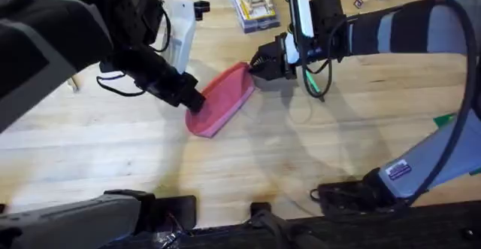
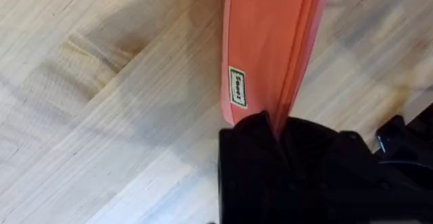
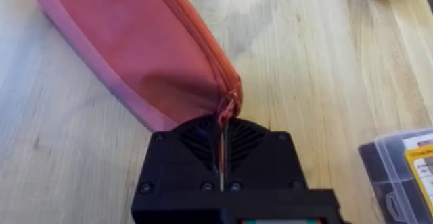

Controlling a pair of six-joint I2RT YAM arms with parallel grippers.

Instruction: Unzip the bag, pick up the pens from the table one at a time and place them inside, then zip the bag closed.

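We find the bag (image 1: 222,100) lying slantwise near the middle of the table (image 1: 316,151), zipper closed along its length, a small white label (image 2: 237,86) on its side. The left claw (image 1: 194,101) is clenched on the bag's nearer end, fabric pinched between its black fingers (image 2: 270,156). The right claw (image 1: 255,67) is clamped on the zipper pull (image 3: 226,109) at the far end, fingers pressed together; a stack of books or cards (image 1: 254,4) sits at the table's far edge.
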